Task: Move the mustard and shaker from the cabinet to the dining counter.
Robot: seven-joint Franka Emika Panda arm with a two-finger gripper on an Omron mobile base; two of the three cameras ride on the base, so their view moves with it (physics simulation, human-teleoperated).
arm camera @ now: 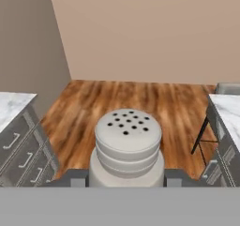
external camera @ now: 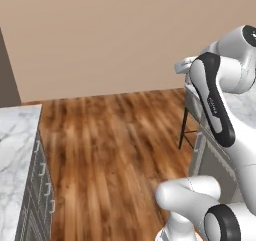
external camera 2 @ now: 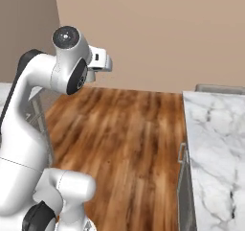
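1. In the hand view the gripper (arm camera: 126, 180) holds the shaker (arm camera: 127, 143): its two dark finger tips (arm camera: 77, 178) sit tight against the lower body of the shaker on either side, and the shaker stands upright between them.
2. The shaker is a grey-silver cylinder with a ridged, slightly domed cap dotted with small dark holes. It is carried in the air, with the wooden floor (arm camera: 140, 103) behind and below it.
3. In the right base view the white arm (external camera 2: 43, 110) rises at the left and bends over at a dark-capped joint; the hand (external camera 2: 98, 60) juts out to the right of that joint, above the floor. The jaws themselves cannot be made out from this side.
4. In the left base view the arm (external camera: 220, 100) fills the right edge, folded at a dark elbow band.
5. The dining counter (external camera 2: 215, 144) lies to the right in the right base view, a white grey-veined marble slab. In the hand view its edge (arm camera: 227, 110) appears at the right, well apart from the shaker.
6. A stool (arm camera: 206, 126) with dark thin legs stands just beside that counter.
7. On the opposite side, a second marble worktop (external camera: 15, 160) sits over grey drawers (external camera: 42, 185) with curved pulls.
8. A plain beige wall (external camera: 110, 35) closes the far end of the floor.
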